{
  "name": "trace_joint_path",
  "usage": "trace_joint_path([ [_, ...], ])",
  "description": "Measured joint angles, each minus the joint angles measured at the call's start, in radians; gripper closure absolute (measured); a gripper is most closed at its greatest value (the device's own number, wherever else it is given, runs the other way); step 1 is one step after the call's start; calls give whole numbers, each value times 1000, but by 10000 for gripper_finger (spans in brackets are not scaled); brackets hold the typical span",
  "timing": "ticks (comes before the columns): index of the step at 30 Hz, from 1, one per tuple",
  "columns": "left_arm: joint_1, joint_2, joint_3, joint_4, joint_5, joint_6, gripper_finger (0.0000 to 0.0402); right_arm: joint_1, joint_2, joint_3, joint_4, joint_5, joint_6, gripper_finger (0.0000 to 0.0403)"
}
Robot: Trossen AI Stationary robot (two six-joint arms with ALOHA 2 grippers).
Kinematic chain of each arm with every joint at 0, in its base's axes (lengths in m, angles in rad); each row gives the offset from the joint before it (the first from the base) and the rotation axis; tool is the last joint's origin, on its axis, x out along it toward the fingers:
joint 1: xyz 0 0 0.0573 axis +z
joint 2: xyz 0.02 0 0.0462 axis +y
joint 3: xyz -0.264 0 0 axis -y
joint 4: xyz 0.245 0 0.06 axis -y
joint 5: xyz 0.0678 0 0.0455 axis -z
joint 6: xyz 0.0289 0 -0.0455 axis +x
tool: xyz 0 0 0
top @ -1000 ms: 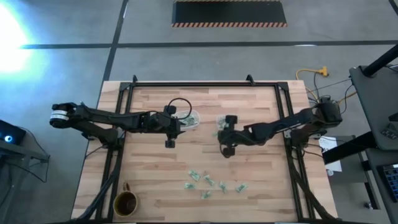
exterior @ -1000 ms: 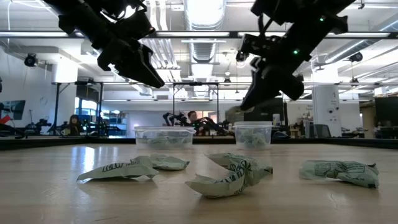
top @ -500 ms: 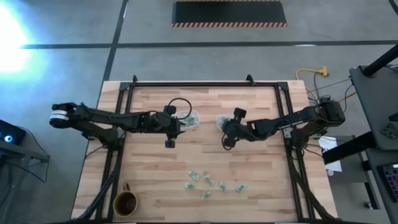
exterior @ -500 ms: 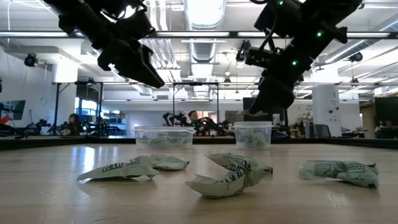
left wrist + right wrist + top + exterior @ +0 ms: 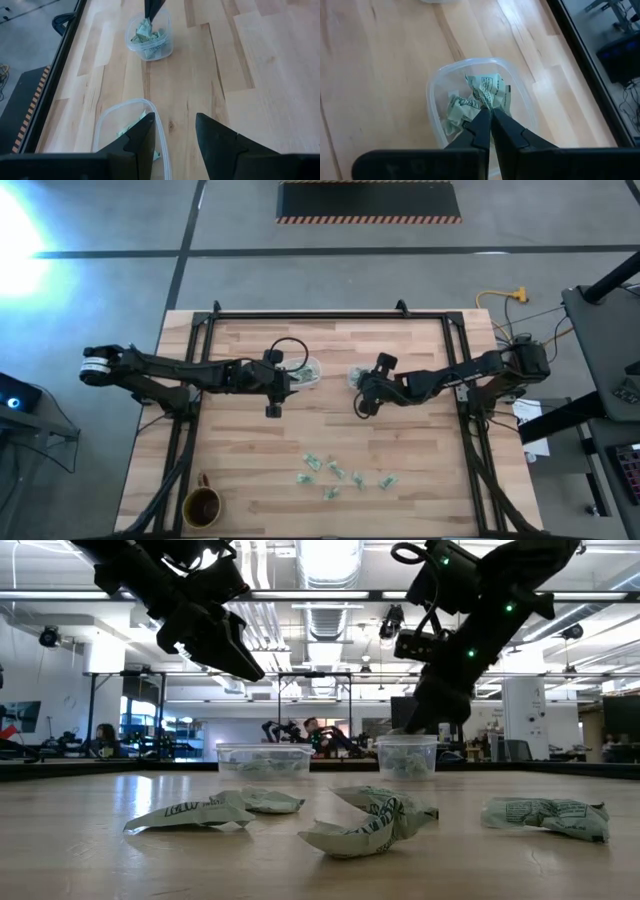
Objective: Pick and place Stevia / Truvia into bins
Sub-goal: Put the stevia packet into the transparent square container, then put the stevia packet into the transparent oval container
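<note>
Several pale green and white Stevia packets (image 5: 340, 470) lie crumpled on the wood near the table's near edge, large in the low view (image 5: 372, 822). The wider clear bin (image 5: 112, 131) and the smaller square bin (image 5: 434, 85) stand mid-table, both with packets inside. My right gripper (image 5: 490, 111) hovers above the smaller bin (image 5: 355, 376), shut on one packet. My left gripper (image 5: 175, 134) is open and waits above the wider bin's edge (image 5: 308, 370). My right gripper pinches a crumpled packet by its near edge (image 5: 487, 100) between the two fingertips. It comes slanting down from the table's right side. The packet stands up beyond the fingertips, inside the smaller bin's mouth, over the packets lying there.
A brown mug (image 5: 202, 505) stands at the near left corner. Black frame rails (image 5: 330, 314) run along the table's far and side edges. Bare wood lies between the bins and the loose packets.
My right gripper has moved toward the far edge and come down over the smaller bin, fingers staying shut. My left arm has kept still.
</note>
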Motion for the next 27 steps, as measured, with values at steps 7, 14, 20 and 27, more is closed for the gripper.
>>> trace_joint_path([
  [7,0,0,0,0,0,0,276,0,0,-6,-1,0,0,358],
  [14,0,0,0,0,0,0,276,1,0,-6,-4,22,0,291],
  [20,0,0,0,0,0,0,276,10,-37,-6,-7,82,-19,258],
  [27,-1,0,0,-1,2,-19,276,72,-112,-6,-7,26,-44,255],
])
